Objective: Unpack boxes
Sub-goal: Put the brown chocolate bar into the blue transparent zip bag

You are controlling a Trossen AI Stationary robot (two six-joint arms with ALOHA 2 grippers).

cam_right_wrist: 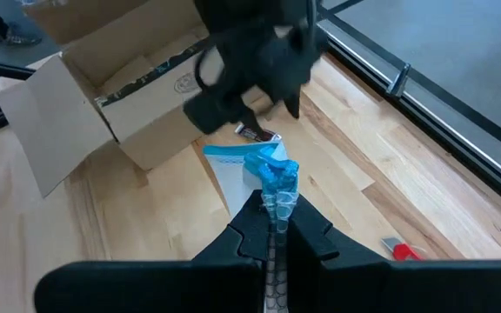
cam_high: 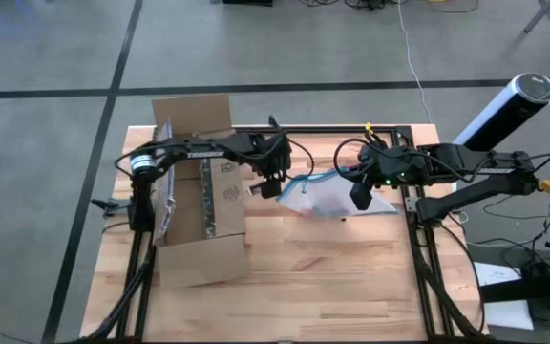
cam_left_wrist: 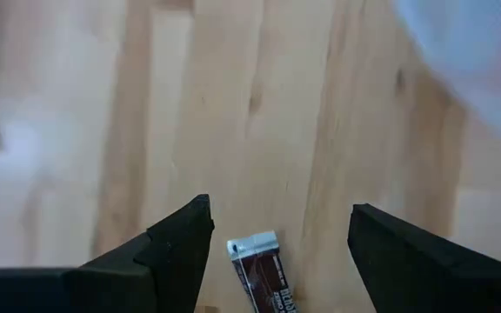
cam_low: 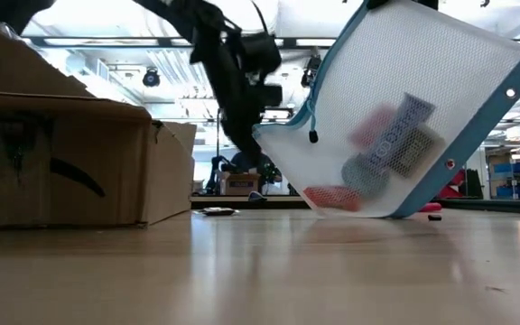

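While right-held, pouch (cam_high: 337,199) beside box (cam_high: 201,205).

Counted on and over the wooden table

One brown corrugated cardboard box (cam_high: 201,205) with open flaps; one clear mesh pouch with blue edging (cam_high: 337,198), holding several small items too blurred to count; one small dark brown wrapped bar (cam_left_wrist: 263,276); one small red tool (cam_right_wrist: 404,251); two dark robot arms, each carrying one two-finger gripper.
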